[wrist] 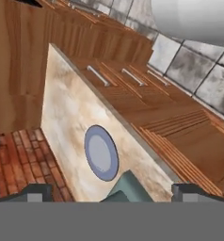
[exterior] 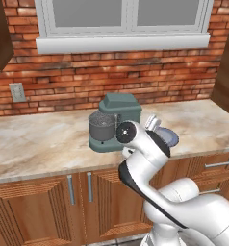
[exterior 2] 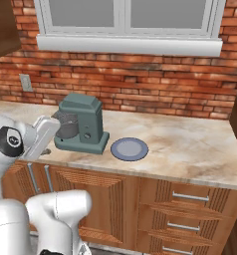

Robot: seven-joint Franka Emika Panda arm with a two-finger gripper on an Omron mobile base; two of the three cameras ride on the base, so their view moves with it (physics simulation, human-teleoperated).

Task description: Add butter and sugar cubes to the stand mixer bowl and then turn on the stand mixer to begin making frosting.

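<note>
A red brick wall [exterior: 111, 77] with a white-framed window [exterior 2: 125, 22] is seen behind a long marble counter [exterior: 34, 144]. Wooden base cabinets [exterior 2: 90, 199] with metal handles are fitted under the counter, with drawers [exterior 2: 187, 214] at the right end. A grey wall outlet [exterior: 17, 92] is mounted on the brick at the left.

The stand mixer [exterior 2: 83, 124], dull teal-green, is placed near the middle of the counter, close to its front edge, with its head down. The stand mixer bowl [exterior: 101, 126], dark grey and straight-sided, is seated on the mixer's base under the head, on the side facing left. Its contents cannot be made out.

A flat blue-grey plate [exterior 2: 129, 149] is set on the counter just beside the mixer's base, on the right, apart from it. In the left base view the plate is partly hidden by the white arm [exterior: 150, 158].

The gripper [wrist: 114, 194] is held above the counter beside the mixer, rolled sideways, looking down on the plate and the mixer's edge. Its fingers [wrist: 35, 192] are spread wide, with nothing between them.
</note>
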